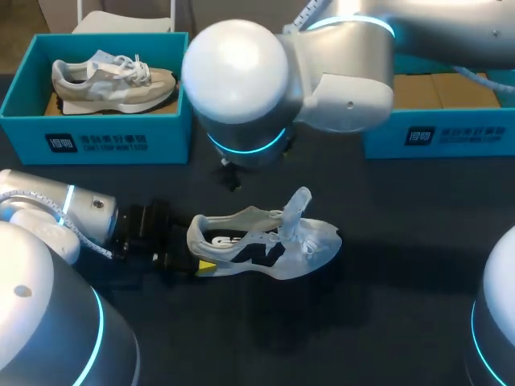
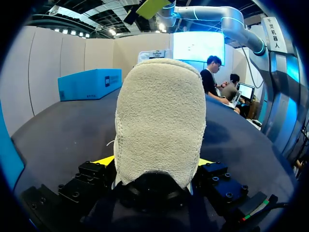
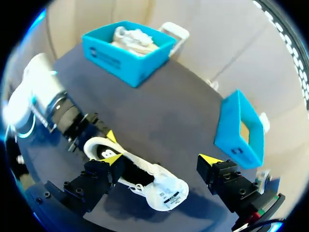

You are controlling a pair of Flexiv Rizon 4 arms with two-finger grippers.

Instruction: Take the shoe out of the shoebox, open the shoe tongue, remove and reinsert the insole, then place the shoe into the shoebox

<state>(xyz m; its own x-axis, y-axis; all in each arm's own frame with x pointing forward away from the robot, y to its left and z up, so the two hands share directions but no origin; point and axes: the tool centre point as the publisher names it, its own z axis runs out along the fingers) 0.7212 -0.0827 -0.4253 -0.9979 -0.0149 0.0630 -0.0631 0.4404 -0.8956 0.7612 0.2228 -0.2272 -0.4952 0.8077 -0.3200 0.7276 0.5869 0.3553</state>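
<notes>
A white and grey sneaker point(image 1: 269, 245) stands on its sole in the middle of the dark table, its tongue point(image 1: 296, 206) pulled up. My left gripper point(image 1: 197, 264) comes in from the left and is shut on the sneaker's heel. In the left wrist view the fuzzy heel point(image 2: 159, 121) fills the gap between the yellow fingertips point(image 2: 107, 160). My right gripper point(image 3: 160, 158) hangs open above the sneaker point(image 3: 145, 181), touching nothing. In the head view it is hidden under my right arm point(image 1: 322, 72).
A teal shoebox point(image 1: 96, 133) at the back left holds a second beige sneaker point(image 1: 113, 80). Another teal box point(image 1: 438, 137), with only a cardboard floor showing, stands at the back right. Both boxes show in the right wrist view point(image 3: 128, 46) point(image 3: 239, 128).
</notes>
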